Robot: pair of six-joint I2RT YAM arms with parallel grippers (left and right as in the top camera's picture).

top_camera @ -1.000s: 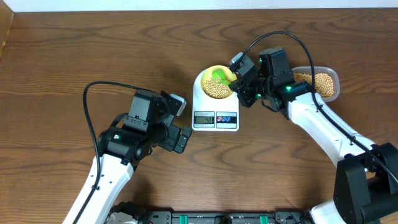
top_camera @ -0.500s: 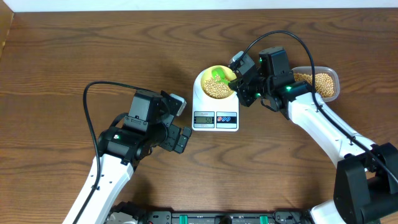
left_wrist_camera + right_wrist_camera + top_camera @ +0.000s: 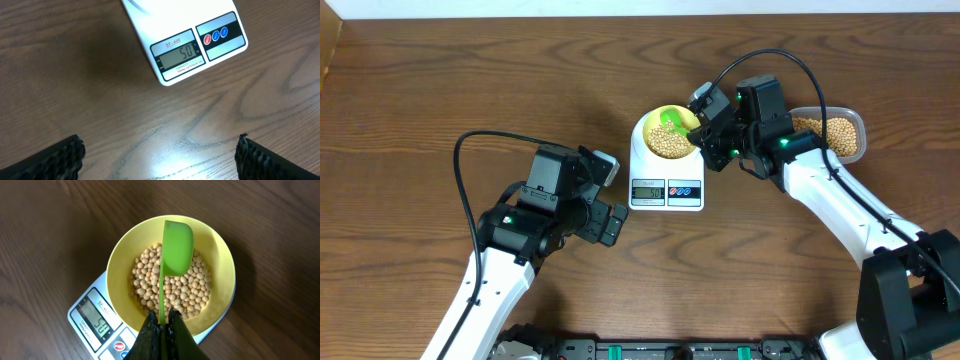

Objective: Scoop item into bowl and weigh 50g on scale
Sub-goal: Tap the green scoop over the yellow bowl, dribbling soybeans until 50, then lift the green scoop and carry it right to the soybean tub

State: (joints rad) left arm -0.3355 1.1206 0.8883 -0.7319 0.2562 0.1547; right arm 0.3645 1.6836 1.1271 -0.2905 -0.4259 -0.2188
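With the scale [image 3: 187,46] reading 50, the right tool [image 3: 161,316], clamped on the green scoop [image 3: 176,245], holds it over the bowl [image 3: 116,265], with the tub [image 3: 861,130] at 3 o'clock.

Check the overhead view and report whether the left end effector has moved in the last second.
No. The left end effector sits at the same spot off the lower-left corner of the scale as a second ago.

scale [image 3: 145,27] display [image 3: 179,54] reads 50, label [image 3: 173,42] SF-400
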